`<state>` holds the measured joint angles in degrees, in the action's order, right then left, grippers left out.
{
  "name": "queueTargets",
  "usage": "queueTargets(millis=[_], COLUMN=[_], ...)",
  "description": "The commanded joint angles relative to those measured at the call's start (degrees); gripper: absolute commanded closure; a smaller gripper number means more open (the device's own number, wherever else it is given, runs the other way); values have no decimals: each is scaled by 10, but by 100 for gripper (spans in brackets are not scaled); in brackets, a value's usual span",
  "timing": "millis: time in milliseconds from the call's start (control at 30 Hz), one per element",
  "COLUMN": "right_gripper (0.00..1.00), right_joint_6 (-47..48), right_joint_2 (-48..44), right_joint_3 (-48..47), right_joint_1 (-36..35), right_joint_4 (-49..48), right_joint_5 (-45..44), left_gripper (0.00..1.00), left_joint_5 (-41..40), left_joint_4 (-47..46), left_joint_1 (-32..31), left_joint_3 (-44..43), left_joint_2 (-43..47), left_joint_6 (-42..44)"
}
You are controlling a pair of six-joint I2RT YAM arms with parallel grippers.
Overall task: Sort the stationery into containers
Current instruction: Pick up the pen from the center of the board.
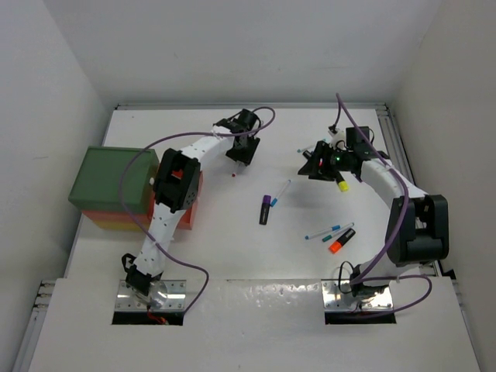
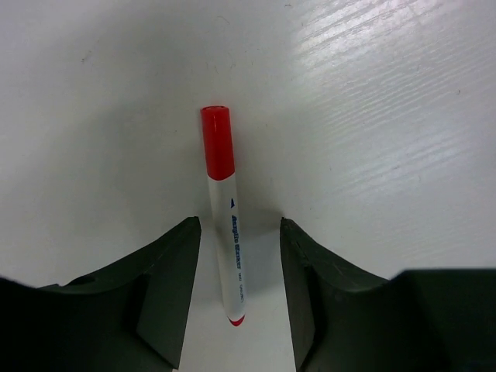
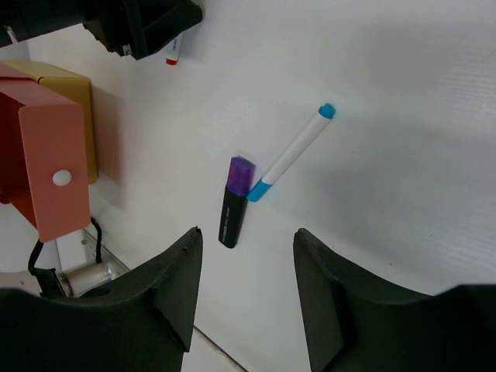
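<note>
A white pen with a red cap (image 2: pixel 220 201) lies on the table between the fingers of my left gripper (image 2: pixel 238 225), which is open and straddles it with a gap on each side. From above, the left gripper (image 1: pixel 239 157) is at the far centre, with the pen's red end (image 1: pixel 233 174) sticking out. My right gripper (image 1: pixel 314 167) is open, empty and above the table. A purple highlighter (image 3: pixel 235 203) and a blue-capped pen (image 3: pixel 293 153) lie ahead of it. The stacked containers, with the green one (image 1: pixel 108 178) on top, stand at the left.
A yellow highlighter (image 1: pixel 342 184) lies by the right arm. Two thin blue pens (image 1: pixel 329 231) and an orange highlighter (image 1: pixel 341 242) lie nearer the right base. The red-orange container (image 3: pixel 46 167) and the yellow one (image 3: pixel 74 101) show in the right wrist view. Walls enclose the table.
</note>
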<state>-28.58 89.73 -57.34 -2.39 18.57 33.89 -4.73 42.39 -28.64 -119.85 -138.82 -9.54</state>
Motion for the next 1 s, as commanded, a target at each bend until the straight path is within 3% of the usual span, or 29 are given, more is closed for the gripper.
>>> queueTargets(millis=[0,433,767,967], right_gripper=[51,61,64,64], right_joint_6=[-7,-14,-5,12], right_joint_2=[-25,-26,-52,-79], right_joint_3=[3,-16,-12,-3], right_joint_1=[3,14,13,14], right_joint_4=[-7,-9,1,16], right_joint_5=[14,19,27,25], left_gripper=[49,76,84,85], left_joint_5=[26,73,81,51], left_joint_4=[0,10,-16,-126], left_joint_1=[8,-2,-37,-55], left_joint_3=[-15,89,94,171], left_joint_2=[-7,23,155,304], left_joint_6=[-3,-1,0,12])
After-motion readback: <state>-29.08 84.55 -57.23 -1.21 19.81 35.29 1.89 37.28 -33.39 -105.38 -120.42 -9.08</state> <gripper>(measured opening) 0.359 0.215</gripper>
